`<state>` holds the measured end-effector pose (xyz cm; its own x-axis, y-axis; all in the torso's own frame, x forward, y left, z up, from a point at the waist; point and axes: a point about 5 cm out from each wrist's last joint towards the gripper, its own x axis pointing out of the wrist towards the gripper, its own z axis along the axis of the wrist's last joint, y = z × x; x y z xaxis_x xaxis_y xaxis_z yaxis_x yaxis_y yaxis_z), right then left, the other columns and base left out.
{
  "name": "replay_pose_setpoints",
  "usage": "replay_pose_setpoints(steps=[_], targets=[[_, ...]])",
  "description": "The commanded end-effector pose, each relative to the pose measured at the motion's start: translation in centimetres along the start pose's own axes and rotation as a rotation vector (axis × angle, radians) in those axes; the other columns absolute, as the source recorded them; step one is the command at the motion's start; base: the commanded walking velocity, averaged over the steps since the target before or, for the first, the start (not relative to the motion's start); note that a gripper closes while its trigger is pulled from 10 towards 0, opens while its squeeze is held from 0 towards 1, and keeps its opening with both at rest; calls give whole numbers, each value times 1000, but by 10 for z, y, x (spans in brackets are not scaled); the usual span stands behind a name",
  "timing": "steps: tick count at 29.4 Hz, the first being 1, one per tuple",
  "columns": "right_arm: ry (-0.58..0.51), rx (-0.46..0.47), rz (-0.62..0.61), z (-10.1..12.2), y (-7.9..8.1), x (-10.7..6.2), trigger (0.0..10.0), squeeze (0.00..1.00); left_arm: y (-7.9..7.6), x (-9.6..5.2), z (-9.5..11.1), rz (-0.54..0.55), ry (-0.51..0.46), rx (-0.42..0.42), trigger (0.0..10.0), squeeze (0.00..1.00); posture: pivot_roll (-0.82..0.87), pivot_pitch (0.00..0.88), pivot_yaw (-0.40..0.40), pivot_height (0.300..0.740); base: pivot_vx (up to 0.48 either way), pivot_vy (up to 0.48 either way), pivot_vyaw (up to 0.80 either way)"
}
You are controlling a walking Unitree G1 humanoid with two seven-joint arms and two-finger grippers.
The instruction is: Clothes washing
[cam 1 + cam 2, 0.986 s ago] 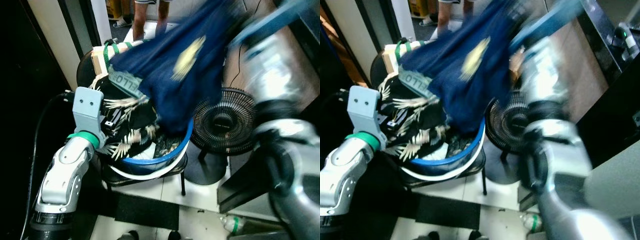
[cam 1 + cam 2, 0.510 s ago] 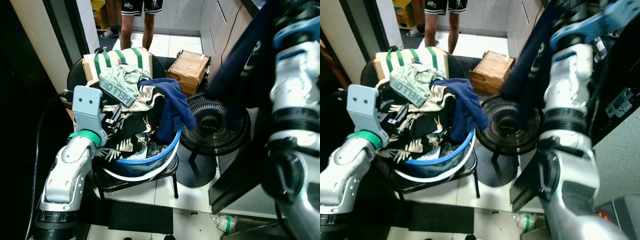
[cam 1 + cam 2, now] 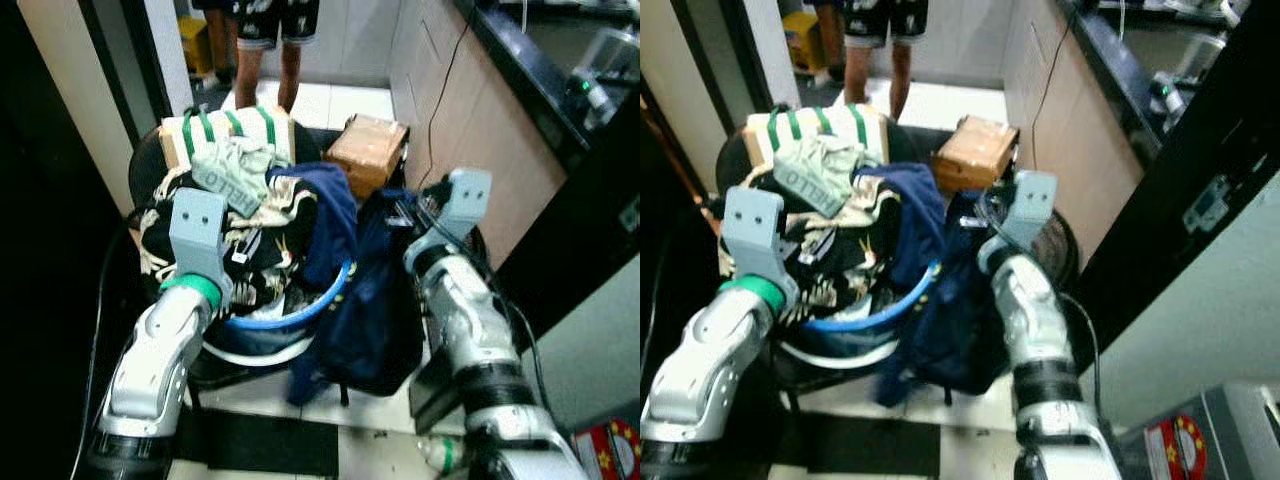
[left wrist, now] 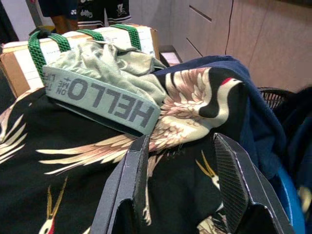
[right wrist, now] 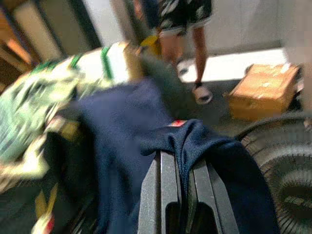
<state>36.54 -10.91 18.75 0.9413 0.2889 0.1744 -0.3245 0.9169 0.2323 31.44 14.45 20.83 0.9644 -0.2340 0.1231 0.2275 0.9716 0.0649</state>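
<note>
A blue basin (image 3: 300, 310) heaped with clothes stands on a dark chair. On top lie a black crane-print garment (image 4: 97, 185), a pale green garment (image 4: 107, 92) printed HELLO and a dark blue one (image 3: 325, 215). My left gripper (image 4: 180, 141) hovers open just over the crane-print cloth. My right gripper (image 5: 183, 165) is shut on a navy garment (image 3: 370, 300), which hangs down beside the basin's right side, near the floor.
A black floor fan (image 5: 287, 180) stands behind the hanging navy garment. A cardboard box (image 3: 368, 150) and a person's legs (image 3: 265, 40) are farther back. A strapped box (image 3: 225, 130) sits behind the basin. A wooden counter wall (image 3: 470, 110) runs along the right. A bottle (image 3: 440, 455) lies on the floor.
My right arm has swung down from overhead, and the navy garment with it now hangs low beside the basin, in front of the fan. The left gripper has stayed over the clothes.
</note>
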Motion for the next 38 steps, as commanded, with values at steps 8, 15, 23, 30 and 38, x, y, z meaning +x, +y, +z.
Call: replay_pose_setpoints(steps=[8,15,23,30,38], targets=[[-80,-20,-23,7,1,-16,10000,0,10,-7,-3,69,-1,-11,10000,0,64,50,-12,740,0,0,-100],[-197,4,-128,34,-13,-16,10000,0,7,-4,5,78,-48,-9,10000,0,64,41,-17,740,0,0,-800],[-263,9,-175,52,-23,-14,10000,0,6,-3,7,71,-54,-1,10000,0,71,38,-22,740,0,0,-800],[-285,19,-172,59,-26,-12,10000,0,-1,-4,6,31,-59,9,10000,0,70,38,-25,740,0,0,-800],[-301,69,-150,62,-30,-16,10000,0,-6,-5,5,7,-58,11,10000,0,69,40,-23,740,0,0,-800]])
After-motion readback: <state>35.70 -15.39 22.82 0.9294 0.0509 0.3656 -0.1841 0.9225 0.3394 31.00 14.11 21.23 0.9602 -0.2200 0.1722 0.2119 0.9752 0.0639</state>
